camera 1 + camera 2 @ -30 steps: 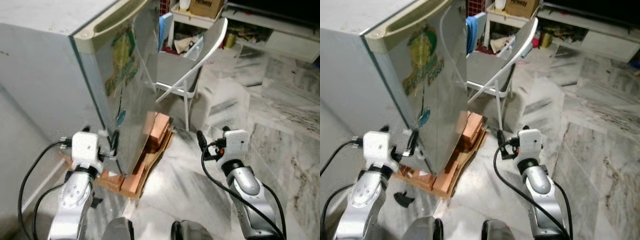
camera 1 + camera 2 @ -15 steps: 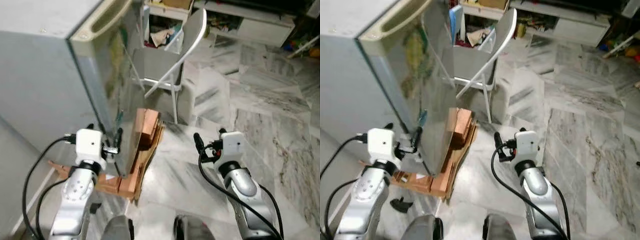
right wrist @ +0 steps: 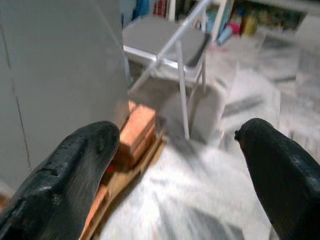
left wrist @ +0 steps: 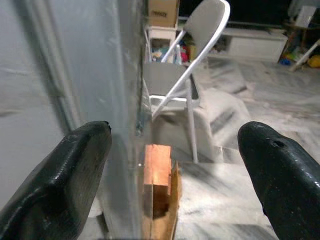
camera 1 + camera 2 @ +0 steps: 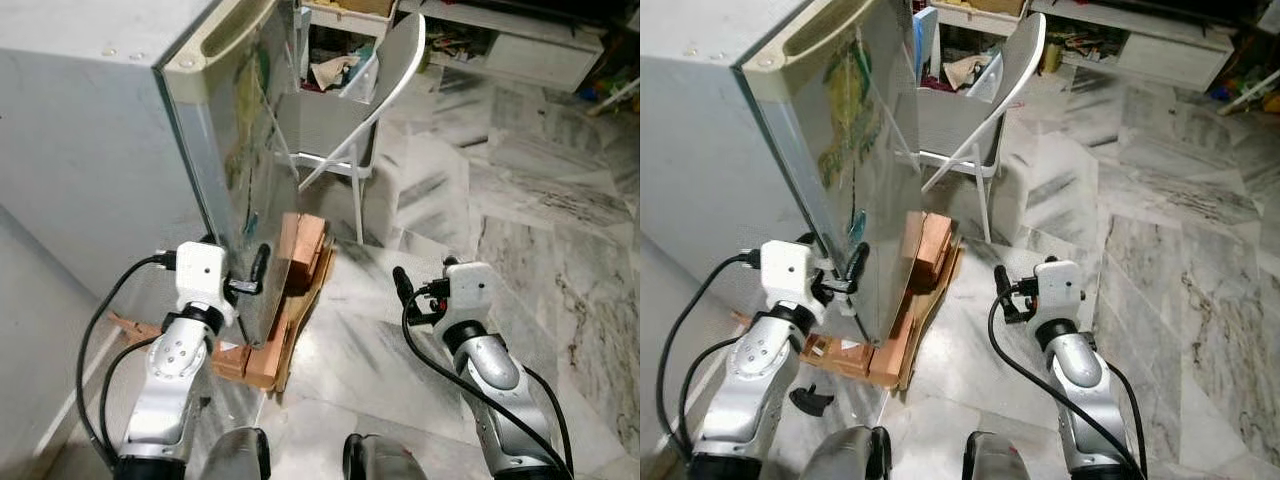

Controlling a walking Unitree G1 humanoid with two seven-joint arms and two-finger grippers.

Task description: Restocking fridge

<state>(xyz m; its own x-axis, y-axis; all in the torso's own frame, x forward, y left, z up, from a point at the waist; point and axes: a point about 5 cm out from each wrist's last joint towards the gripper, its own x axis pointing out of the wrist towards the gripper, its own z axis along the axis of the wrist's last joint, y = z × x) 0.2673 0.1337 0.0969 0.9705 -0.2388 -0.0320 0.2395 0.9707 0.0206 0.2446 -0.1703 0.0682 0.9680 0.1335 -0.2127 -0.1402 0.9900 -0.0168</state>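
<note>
The fridge (image 5: pixel 120 130) stands at the robot's left front, a small grey unit with its door shut; a recessed handle runs along the door's top edge and a green and yellow sticker (image 5: pixel 855 110) marks the door face. Its contents cannot be seen. The unit is raised off the marble floor (image 5: pixel 560 230) on bricks (image 5: pixel 300 250) and flattened cardboard (image 5: pixel 300 320) that jut out below the door.

Behind the fridge a grey folding chair (image 5: pixel 350 120) with a white frame stands open, seat toward the fridge. Beyond it is a white shelf unit (image 5: pixel 970 20) holding papers and mixed clutter; a cardboard box (image 4: pixel 161 12) sits on top of it in the left wrist view. A long low cabinet (image 5: pixel 540 55) runs along the far wall.

Left gripper (image 5: pixel 250 272): raised at the lower corner of the fridge door, at the door's edge. In the left wrist view its jaws are spread wide, one finger (image 4: pixel 65 175) toward the fridge's side wall, the other on the open floor side, with the door edge between them; contact cannot be confirmed. Nothing is grasped.

Right gripper (image 5: pixel 403 290): held out over the floor, well apart from the fridge, fingers aimed toward the bricks and chair. Jaws released and wide apart, nothing grasped.

A small dark object (image 5: pixel 810 400) lies on the floor near the robot's left foot; it cannot be identified.
</note>
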